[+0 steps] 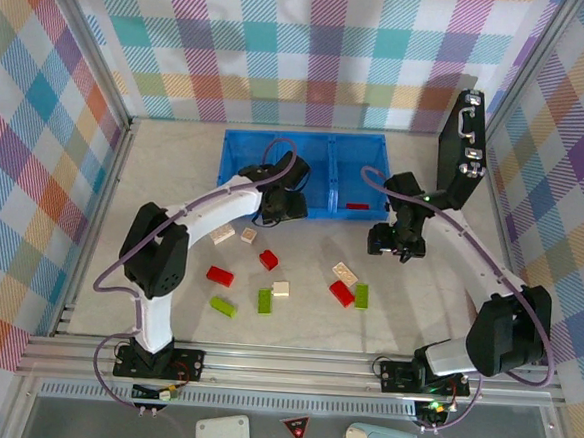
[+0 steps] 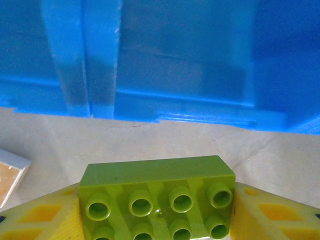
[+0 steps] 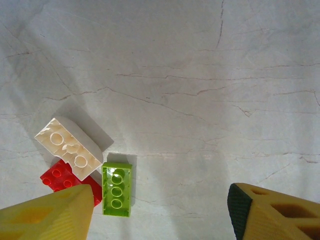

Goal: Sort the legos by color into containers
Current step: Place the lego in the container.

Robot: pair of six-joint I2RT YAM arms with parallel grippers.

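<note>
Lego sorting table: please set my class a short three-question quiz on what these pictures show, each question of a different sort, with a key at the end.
1. True or false: the left gripper holds a red brick.
2. What colour is the brick lying in the right compartment of the blue bin? A cream, B red, C lime green.
3. Fill the gap: above the table, the jaws of the right gripper stand ____, with nothing between them.

Key: 1 false, it holds a lime green brick; 2 B; 3 open.
</note>
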